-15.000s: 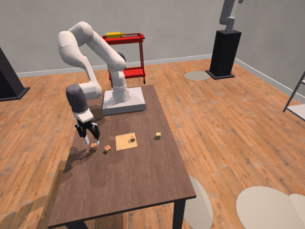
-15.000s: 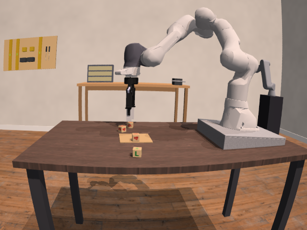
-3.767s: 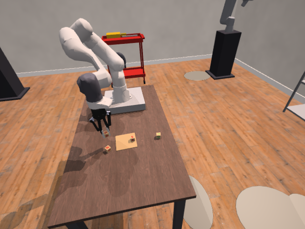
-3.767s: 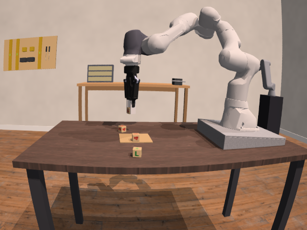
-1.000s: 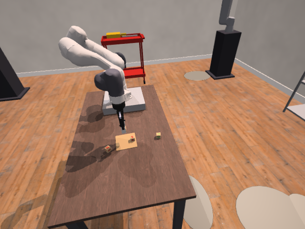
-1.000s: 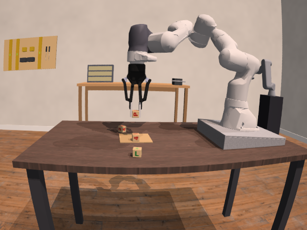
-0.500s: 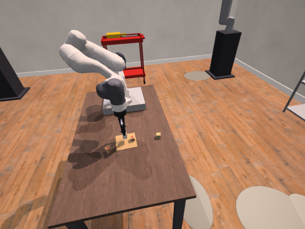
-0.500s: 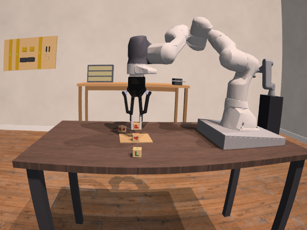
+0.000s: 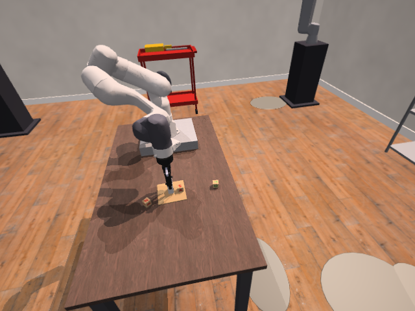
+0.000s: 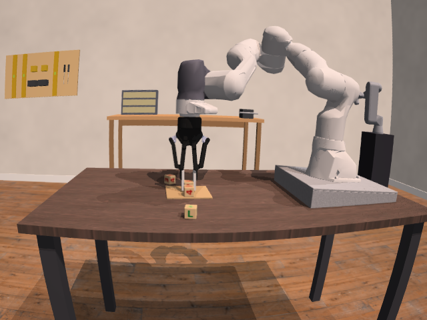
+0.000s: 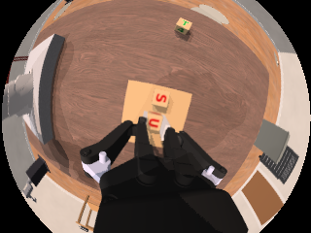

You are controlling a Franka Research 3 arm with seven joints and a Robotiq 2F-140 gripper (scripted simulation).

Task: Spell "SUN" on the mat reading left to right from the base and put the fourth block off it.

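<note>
A tan mat [image 9: 175,199] [image 10: 205,195] [image 11: 135,93] lies on the table. The S block [image 9: 180,186] [image 10: 188,191] [image 11: 161,99] rests on the mat. My gripper [image 9: 170,190] [image 10: 188,185] [image 11: 153,118] is shut on the U block [image 10: 188,181] [image 11: 155,122], held low at the mat right beside the S block. I cannot tell whether the U block touches the mat. The N block [image 9: 146,201] [image 10: 169,179] lies on the table just off the mat's edge. The L block [image 9: 215,183] [image 10: 190,211] [image 11: 183,25] lies on the table well away from the mat.
The dark wooden table [image 9: 167,251] [image 10: 103,207] carries the robot's grey base [image 9: 184,133] [image 10: 337,193] at one end. A red cart [image 9: 174,73] stands on the floor behind the table.
</note>
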